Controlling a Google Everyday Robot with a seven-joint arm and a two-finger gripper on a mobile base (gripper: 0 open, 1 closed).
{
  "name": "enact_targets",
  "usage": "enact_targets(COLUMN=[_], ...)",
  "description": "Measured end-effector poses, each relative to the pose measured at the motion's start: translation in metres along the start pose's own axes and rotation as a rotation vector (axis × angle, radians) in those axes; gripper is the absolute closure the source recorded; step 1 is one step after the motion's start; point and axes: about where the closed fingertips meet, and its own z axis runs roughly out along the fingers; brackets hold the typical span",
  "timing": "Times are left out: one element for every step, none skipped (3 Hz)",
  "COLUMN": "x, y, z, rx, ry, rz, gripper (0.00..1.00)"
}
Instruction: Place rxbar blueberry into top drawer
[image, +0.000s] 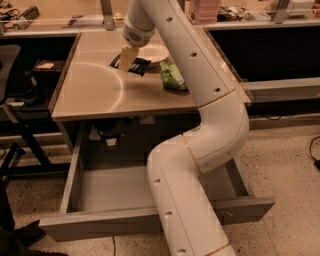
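The rxbar blueberry is a flat dark navy wrapper held in my shut gripper above the tan table top, near its far middle. My gripper hangs from the white arm and is at the bar's left end, covering part of it. The top drawer is pulled out wide below the table's front edge, and its grey floor shows. My white arm crosses over the drawer's right half and hides that part.
A green crinkly bag lies just right of the bar. A white plate sits behind the bar. A black chair stands left of the table. Benches with clutter run along the back and right.
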Motion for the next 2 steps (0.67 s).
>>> enact_targets(x=[-0.0227, -0.0246], y=[-0.0051, -0.0069], z=[-0.0044, -0.0041], rx=[0.052, 0.06], ry=[-0.071, -0.076], rz=[-0.02, -0.018], gripper=[1.0, 1.0])
